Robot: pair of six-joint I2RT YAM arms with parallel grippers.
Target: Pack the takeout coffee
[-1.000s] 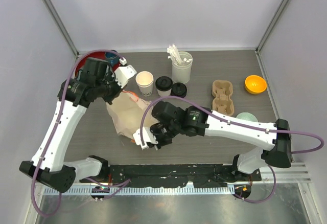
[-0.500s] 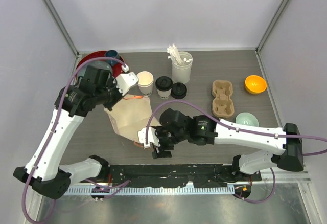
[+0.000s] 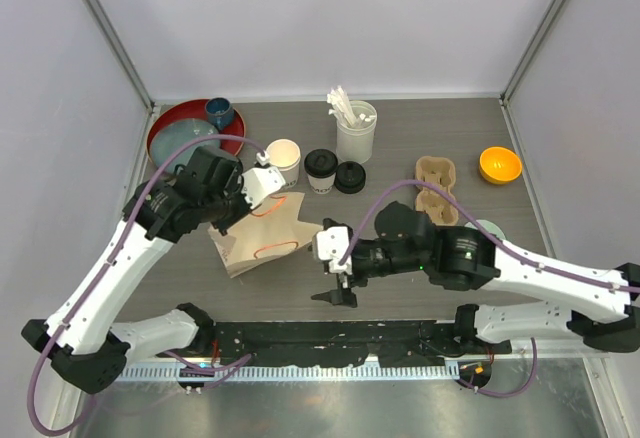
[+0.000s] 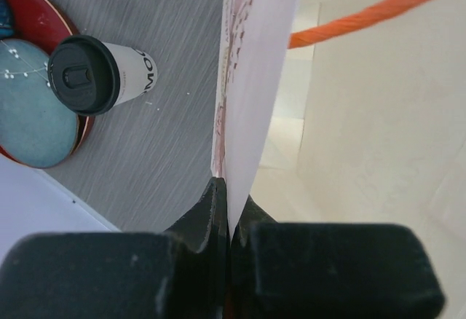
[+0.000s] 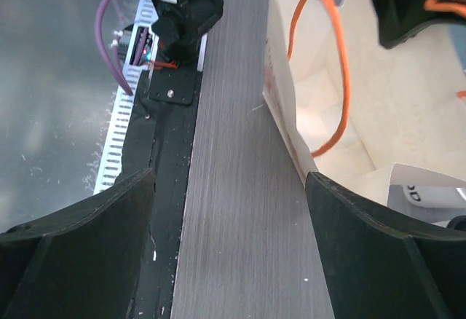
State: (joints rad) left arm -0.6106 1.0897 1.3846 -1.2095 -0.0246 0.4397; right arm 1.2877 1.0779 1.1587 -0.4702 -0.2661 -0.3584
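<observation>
Two white takeout cups stand at the back of the table: an uncovered one and one with a black lid. A loose black lid lies beside them. A tan paper bag with orange handles stands in front of them, its mouth open upward. My left gripper is shut on the bag's upper edge. My right gripper stands open just right of the bag's mouth, with only bare table between its fingers.
A white cylinder of sticks stands behind the cups. A tan pulp carrier, an orange bowl and a pale green bowl are at the right. A red plate with a blue cup sits at the back left.
My right gripper has let go of the bag's near edge, opened wide and drawn off to the right. My left gripper has carried the bag's upper edge rightward and nearer.
</observation>
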